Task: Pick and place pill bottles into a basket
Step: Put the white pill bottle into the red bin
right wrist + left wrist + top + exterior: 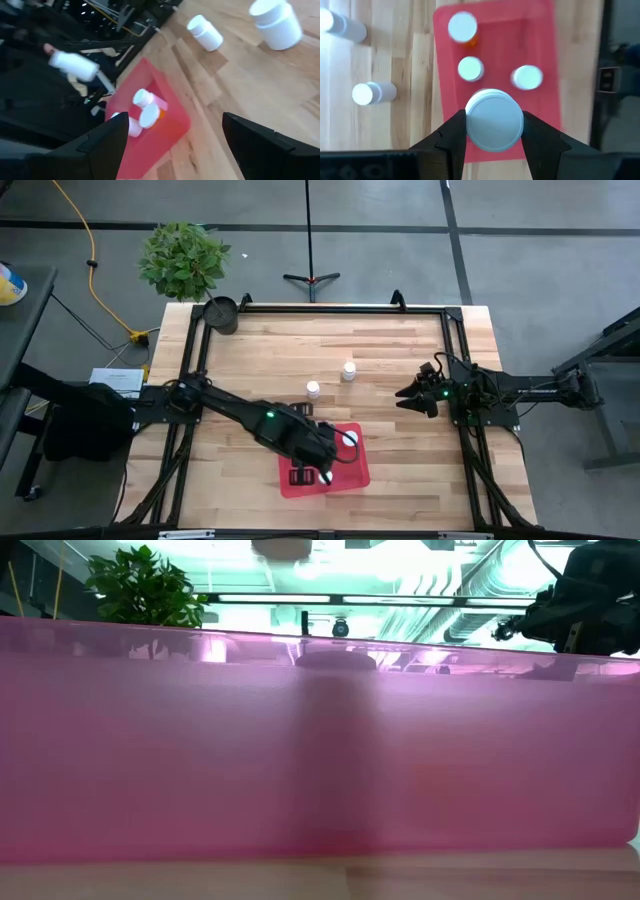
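The red basket (352, 476) lies near the table's front edge, middle. Inside it stand three pill bottles: one with an orange body (463, 28) and two others (470, 69) (527, 77). Two more bottles (313, 389) (348, 370) stand on the wood beyond the basket. My left gripper (325, 471) hangs over the basket, shut on another white-capped pill bottle (494, 117). My right gripper (170, 150) waits open at the table's right side, fingers wide apart, nothing between them. My left gripper pinches the pill bottle between its two fingers, one on each side at the white cap (470, 125). The fingers come from above, pointing steeply down. The cap hides the body beneath it. The bottle (73, 65) hangs clear above the basket.
A plant in a dark round pot sits at the table's far left corner. A black frame (320, 308) runs along the table's edges. In the low view the basket's pink wall (320, 740) blocks nearly everything.
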Controlling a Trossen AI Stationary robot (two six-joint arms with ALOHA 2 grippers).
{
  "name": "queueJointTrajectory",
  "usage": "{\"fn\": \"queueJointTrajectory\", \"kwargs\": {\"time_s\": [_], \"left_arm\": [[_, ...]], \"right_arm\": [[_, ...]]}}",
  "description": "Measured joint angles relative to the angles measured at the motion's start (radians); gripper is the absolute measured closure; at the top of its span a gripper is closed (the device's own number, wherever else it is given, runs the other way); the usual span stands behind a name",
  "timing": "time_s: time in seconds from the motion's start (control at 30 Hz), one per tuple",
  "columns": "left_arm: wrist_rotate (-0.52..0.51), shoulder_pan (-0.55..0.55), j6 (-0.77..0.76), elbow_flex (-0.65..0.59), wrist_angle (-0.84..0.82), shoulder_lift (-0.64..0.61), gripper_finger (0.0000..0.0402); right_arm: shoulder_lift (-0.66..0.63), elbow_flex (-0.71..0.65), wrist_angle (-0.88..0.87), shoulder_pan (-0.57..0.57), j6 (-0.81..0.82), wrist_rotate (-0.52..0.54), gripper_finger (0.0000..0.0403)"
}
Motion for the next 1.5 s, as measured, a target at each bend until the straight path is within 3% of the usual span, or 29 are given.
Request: {"fn": "queueJointTrajectory", "kwargs": {"time_s": [0.23, 0.63, 0.97, 1.5], "left_arm": [[-0.005, 0.007, -0.026, 0.0, -0.007, 0.115, 0.0211], [-0.037, 0.007, -0.149, 0.0, 0.005, 0.134, 0.0211], [0.03, 0.007, -0.115, 0.0, 0.268, 0.131, 0.0211], [0.086, 0.074, -0.02, 0.001, 0.398, 0.2, 0.0211]], "right_arm": [[-0.001, 0.0, 0.008, 0.0, -0.02, -0.056, 0.0091], [-0.002, 0.002, 0.008, 0.0, -0.052, -0.093, 0.0091], [-0.002, 0.002, 0.006, 0.0, -0.079, -0.113, 0.0091], [-0.002, 0.002, -0.011, 0.0, -0.09, -0.132, 0.0091]]}}
